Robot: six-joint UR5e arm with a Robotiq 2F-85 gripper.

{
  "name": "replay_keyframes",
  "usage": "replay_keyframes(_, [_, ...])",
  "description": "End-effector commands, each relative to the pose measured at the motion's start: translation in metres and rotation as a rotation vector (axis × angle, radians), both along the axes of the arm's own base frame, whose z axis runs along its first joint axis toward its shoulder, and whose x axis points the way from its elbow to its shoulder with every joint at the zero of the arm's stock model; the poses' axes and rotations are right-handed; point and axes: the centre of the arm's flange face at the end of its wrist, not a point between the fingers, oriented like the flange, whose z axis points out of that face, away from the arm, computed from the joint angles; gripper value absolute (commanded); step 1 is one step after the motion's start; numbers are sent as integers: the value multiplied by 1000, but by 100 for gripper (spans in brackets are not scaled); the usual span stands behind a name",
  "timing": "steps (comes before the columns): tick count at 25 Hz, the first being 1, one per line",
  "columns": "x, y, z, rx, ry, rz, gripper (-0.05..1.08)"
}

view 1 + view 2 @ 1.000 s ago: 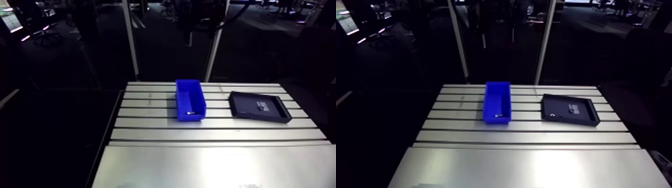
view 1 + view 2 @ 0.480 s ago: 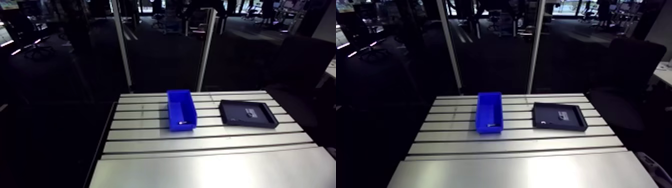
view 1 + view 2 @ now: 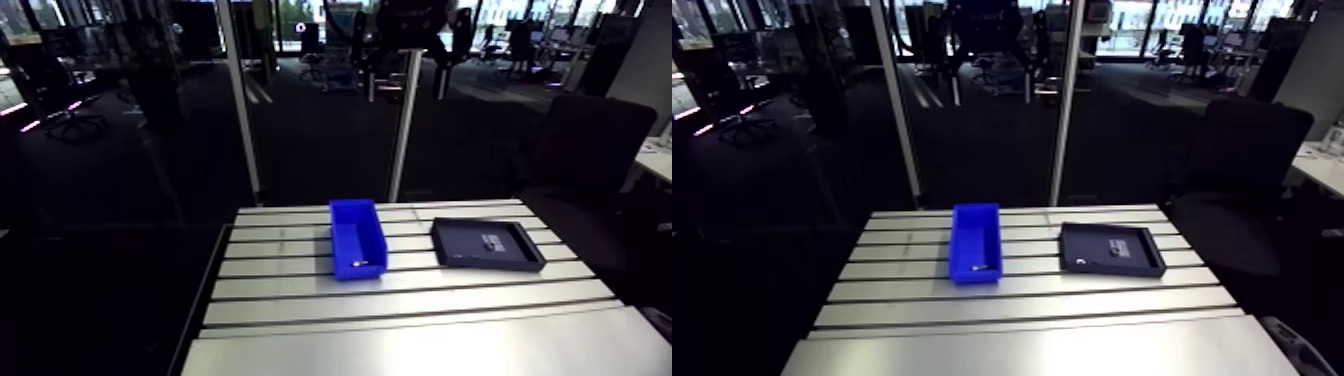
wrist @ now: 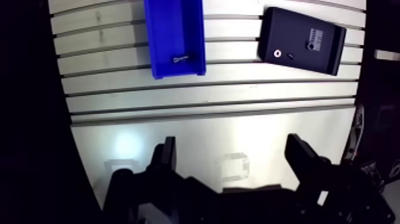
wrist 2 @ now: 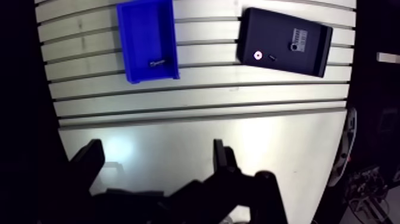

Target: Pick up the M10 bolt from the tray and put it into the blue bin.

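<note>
The blue bin (image 4: 172,24) stands on the slotted table, far ahead of the gripper in the wrist view. A small silvery bolt (image 4: 180,58) lies inside it, near its nearer end wall. Beside the bin sits the black tray (image 4: 297,30), holding a pale ring-shaped part (image 4: 277,53) and a small ribbed part (image 4: 313,40). My gripper (image 4: 232,145) hangs high over the smooth near part of the table, open, with nothing between its fingers. In the arm view the bin (image 3: 360,271) and tray (image 3: 470,245) sit side by side at mid table, and the gripper shows at the top edge.
The table (image 3: 400,310) has slots across its far half and a smooth plate in its near half. Two upright posts (image 3: 240,100) (image 3: 403,120) rise behind its far edge. Dark floor lies past the table's left edge.
The whole arm view has shifted: the camera has risen and drawn back, so bin and tray look smaller. Bin, tray and the bolt in the bin have stayed put.
</note>
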Motion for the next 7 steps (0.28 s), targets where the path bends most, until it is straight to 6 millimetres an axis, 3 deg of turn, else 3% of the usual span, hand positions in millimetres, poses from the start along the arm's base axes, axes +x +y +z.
replay_keyframes(1, [3,14,0,-2,-1,-17,1])
replay_keyframes(7, [2,15,2,-4,6,-19,1])
